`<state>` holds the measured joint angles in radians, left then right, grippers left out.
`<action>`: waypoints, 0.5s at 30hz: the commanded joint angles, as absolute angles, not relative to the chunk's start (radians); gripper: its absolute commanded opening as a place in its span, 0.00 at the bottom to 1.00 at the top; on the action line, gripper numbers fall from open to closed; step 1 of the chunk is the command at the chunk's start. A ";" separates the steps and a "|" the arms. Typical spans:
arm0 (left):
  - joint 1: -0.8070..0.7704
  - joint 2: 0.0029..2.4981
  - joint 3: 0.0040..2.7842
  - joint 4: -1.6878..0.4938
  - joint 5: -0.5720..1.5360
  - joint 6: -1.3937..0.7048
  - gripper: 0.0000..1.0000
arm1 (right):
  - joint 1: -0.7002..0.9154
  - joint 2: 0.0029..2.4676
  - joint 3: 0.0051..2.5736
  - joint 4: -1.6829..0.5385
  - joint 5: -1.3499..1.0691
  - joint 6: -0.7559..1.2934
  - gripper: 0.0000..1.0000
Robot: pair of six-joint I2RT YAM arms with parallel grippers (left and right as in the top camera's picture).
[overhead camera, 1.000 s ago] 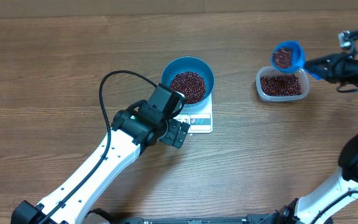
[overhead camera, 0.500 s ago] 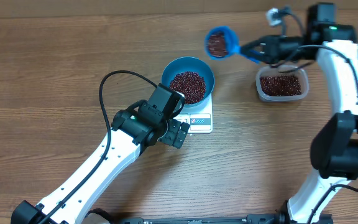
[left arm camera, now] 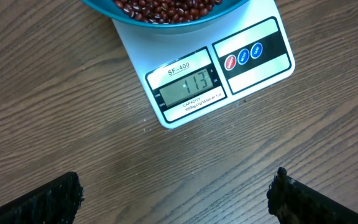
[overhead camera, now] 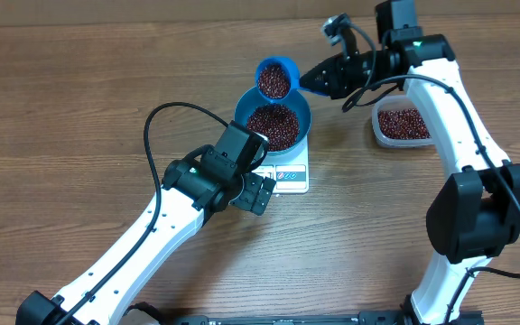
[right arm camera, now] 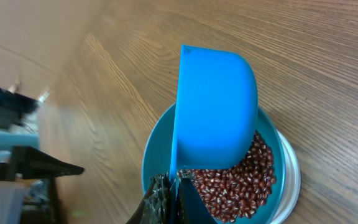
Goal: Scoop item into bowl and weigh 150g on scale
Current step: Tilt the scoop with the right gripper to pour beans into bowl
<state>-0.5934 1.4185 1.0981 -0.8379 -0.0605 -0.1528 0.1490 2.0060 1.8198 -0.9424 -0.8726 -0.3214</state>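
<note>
Well, right claw [overhead camera: 310, 83] — clamped on the loaded scoop's [overhead camera: 274, 79] handle — hangs at the bowl's [overhead camera: 305, 122] twelve o'clock, handle running toward three.

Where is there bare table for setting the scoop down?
Bare wood lies left of the bowl, from the left arm's cable to the table edge, and on the robot's side of the plastic tub, between the scale and the right arm. Crowded: the scoop over the bowl, the left gripper by the scale.
</note>
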 commanded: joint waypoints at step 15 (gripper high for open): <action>-0.588 1.405 1.097 -0.837 -0.055 -0.134 0.99 | 0.234 1.859 1.855 -1.008 -0.557 -0.481 0.03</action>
